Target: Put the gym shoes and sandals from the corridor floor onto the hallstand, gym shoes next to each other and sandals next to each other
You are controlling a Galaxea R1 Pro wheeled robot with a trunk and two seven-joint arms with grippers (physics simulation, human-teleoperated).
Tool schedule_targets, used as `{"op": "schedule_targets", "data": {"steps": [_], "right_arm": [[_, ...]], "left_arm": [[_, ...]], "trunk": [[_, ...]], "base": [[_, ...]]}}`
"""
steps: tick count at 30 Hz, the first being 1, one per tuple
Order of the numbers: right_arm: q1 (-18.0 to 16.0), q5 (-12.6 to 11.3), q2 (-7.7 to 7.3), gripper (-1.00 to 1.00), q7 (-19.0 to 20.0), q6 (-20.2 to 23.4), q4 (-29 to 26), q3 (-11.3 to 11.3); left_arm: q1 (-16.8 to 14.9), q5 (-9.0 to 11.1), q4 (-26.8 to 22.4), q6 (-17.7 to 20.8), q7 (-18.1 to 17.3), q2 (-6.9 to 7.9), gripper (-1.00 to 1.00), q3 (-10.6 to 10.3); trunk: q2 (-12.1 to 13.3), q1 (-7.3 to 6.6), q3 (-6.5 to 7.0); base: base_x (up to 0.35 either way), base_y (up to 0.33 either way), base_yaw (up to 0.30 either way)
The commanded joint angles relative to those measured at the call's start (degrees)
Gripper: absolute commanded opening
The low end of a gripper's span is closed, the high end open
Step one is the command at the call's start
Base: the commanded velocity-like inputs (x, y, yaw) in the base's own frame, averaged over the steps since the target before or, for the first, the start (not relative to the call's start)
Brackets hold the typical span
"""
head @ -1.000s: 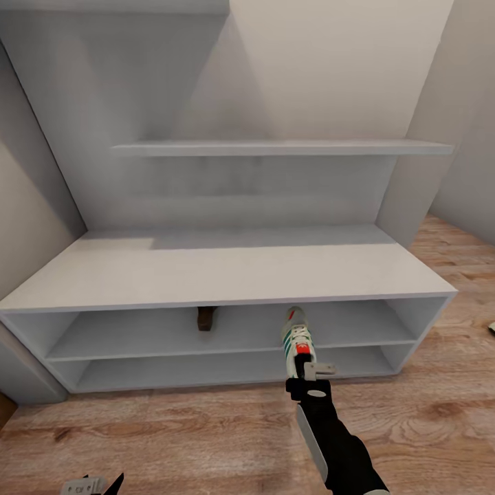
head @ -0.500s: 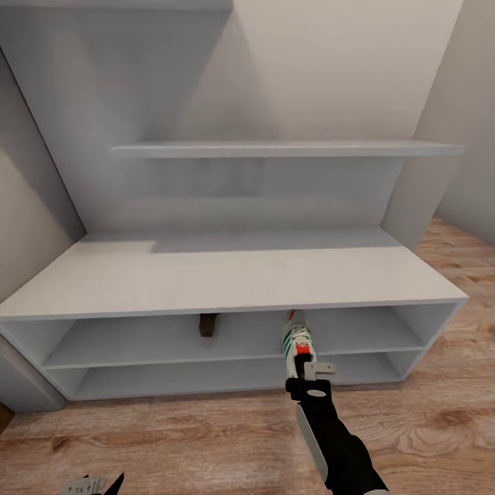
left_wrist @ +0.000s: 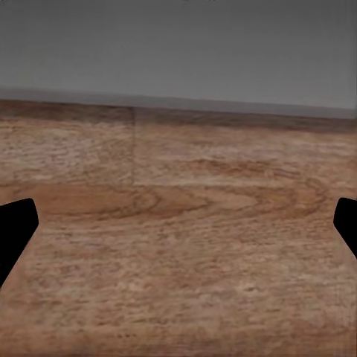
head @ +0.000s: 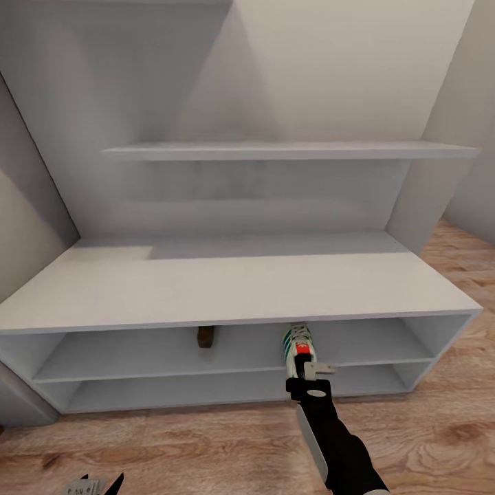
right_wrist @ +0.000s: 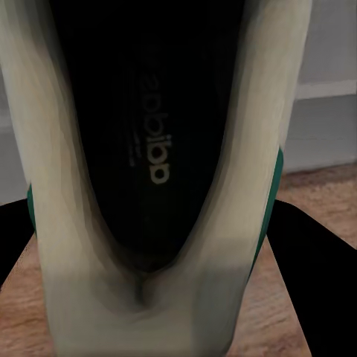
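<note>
One sneaker [head: 295, 346] clamped in right tool [head: 307, 373], toe entering rack [head: 227, 289] upper tier at 12 o'clock | sandal [head: 205, 336] on same tier, 10 o'clock | left tool [left_wrist: 178, 230] apart, empty | advice: push deeper, level sole, then release

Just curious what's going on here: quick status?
Right gripper shut on gym shoe, toe entering hallstand upper shelf. Left gripper open over floor. Path clear.
</note>
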Motion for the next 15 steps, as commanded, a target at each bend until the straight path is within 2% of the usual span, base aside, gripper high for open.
{"op": "schedule_targets", "data": {"steps": [1, 5, 11, 15], "right_arm": [[-0.03, -0.26, 0.0, -1.0, -0.35, 0.26, -0.06, 0.09], [-0.03, -0.26, 0.0, -1.0, -0.35, 0.26, -0.06, 0.09], [-0.03, -0.26, 0.0, -1.0, -0.35, 0.26, -0.11, 0.09], [-0.03, -0.26, 0.0, -1.0, -0.35, 0.26, -0.09, 0.09]], "left_arm": [[-0.05, 0.19, 0.06, 0.03, -0.57, -0.02, 1.0, 0.3], [-0.05, 0.19, 0.09, 0.02, -0.57, -0.02, 1.0, 0.25], [-0.05, 0.13, 0.09, 0.01, -0.57, -0.02, 1.0, 0.26], [-0.05, 0.11, 0.09, 0.01, -0.57, -0.02, 1.0, 0.29]], "trunk": [[-0.02, 0.0, -0.05], [-0.02, 0.0, -0.05], [-0.02, 0.0, -0.05], [-0.02, 0.0, -0.05]], "base": [[0.087, 0.0, 0.0], [0.065, -0.01, 0.0], [0.195, -0.096, 0.0], [0.073, -0.036, 0.0]]}}
